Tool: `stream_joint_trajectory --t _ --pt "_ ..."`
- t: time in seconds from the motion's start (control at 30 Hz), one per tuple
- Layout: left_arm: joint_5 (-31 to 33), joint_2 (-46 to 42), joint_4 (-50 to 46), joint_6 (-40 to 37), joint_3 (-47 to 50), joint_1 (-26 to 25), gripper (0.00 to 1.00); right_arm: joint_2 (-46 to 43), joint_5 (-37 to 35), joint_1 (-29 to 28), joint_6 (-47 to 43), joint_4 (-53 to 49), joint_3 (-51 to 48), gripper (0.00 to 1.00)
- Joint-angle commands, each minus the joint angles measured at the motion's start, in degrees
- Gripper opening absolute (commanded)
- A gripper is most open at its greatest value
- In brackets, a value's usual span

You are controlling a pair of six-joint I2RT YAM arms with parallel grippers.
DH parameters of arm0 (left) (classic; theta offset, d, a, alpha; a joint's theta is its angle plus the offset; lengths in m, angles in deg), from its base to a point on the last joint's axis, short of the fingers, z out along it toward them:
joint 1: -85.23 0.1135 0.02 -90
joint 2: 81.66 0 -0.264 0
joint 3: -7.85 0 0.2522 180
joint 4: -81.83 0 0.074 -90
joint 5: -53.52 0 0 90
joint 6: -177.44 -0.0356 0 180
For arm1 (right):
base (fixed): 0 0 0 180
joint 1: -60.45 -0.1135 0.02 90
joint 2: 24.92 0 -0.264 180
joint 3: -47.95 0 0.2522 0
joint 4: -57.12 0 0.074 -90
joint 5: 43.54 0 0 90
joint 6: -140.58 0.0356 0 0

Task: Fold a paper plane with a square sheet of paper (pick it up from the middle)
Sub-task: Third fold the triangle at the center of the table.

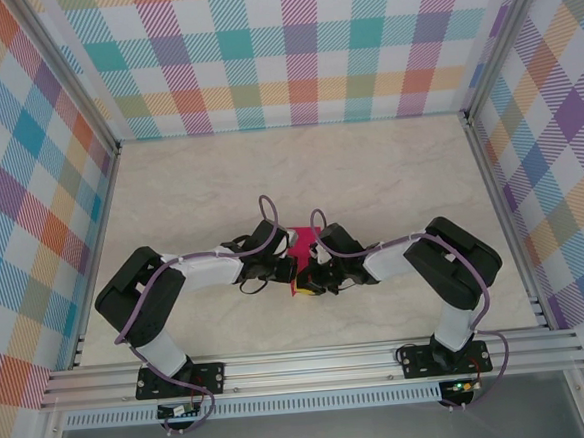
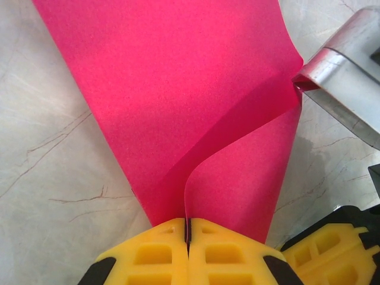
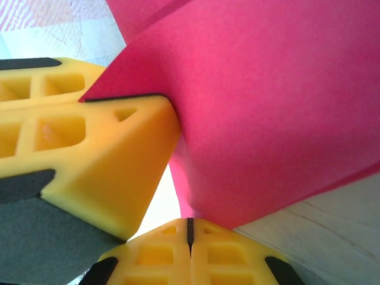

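Paper (image 2: 178, 89) runs lengthwise toward the far wall (image 1: 300, 48), clenched by left claw (image 2: 187, 230) and right claw (image 3: 190, 229).

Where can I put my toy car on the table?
The big bare stretch of table between the pink paper and the checked back wall is free, out to both far corners. The near middle is crowded: the left claw and right claw both pinch the paper there.

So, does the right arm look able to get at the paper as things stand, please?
Likely yes: the right end effector appears shut on the paper, close beside the left end effector, which pinches it too; nothing lies between them.
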Motion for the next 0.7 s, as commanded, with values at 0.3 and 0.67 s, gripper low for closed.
stream_joint_trajectory --t 0.3,0.67 --pt "1.2 4.0 -2.3 -0.4 1.5 0.3 0.0 -4.0 -0.6 -1.3 1.8 2.7 -2.1 0.03" --pt "1.1 4.1 -2.3 -0.5 1.3 0.3 0.0 -1.6 -0.3 -1.6 2.5 4.8 -2.0 0.03"
